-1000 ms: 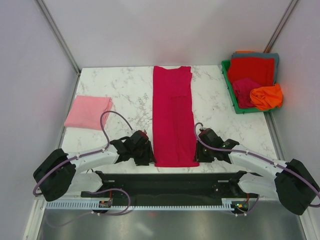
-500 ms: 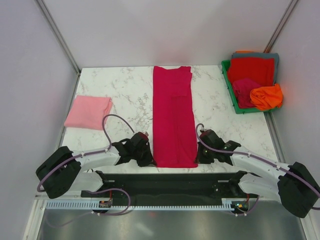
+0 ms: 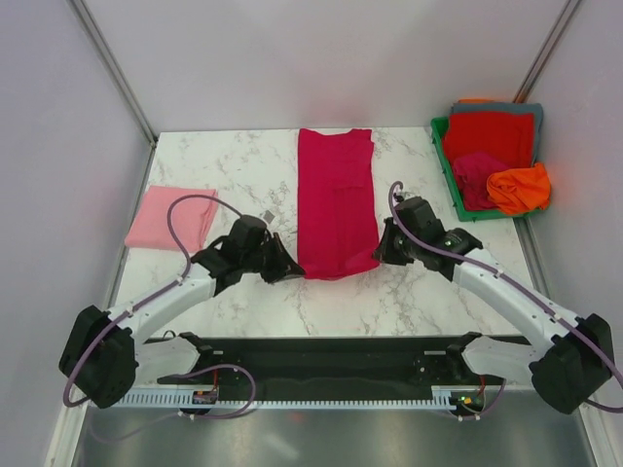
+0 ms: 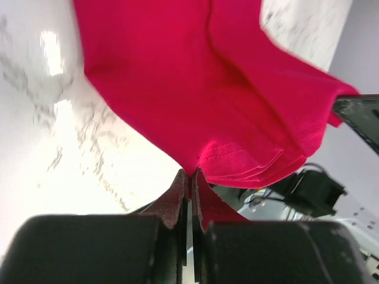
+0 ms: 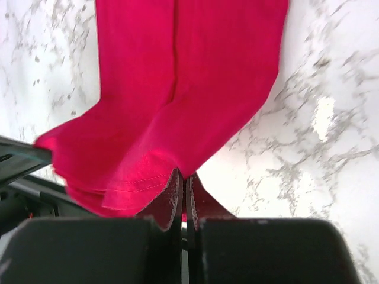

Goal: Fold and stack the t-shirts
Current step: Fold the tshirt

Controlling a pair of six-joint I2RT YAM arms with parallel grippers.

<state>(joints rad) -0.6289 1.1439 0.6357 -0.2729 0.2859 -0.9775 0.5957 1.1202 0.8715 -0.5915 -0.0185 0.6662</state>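
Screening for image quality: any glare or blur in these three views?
Top external: evenly lit, sharp, no glare on the marble table. Left wrist: blown-out glare on the marble beside the crimson t-shirt, whose far edge looks smeared. Right wrist: one small glare patch, cloth sharp.

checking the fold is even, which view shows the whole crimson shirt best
The top external view: it takes in the whole crimson shirt, collar to near hem, with the left end effector and right end effector shut on its near corners. Each wrist view shows only the two pinched hem corners and some cloth beyond.
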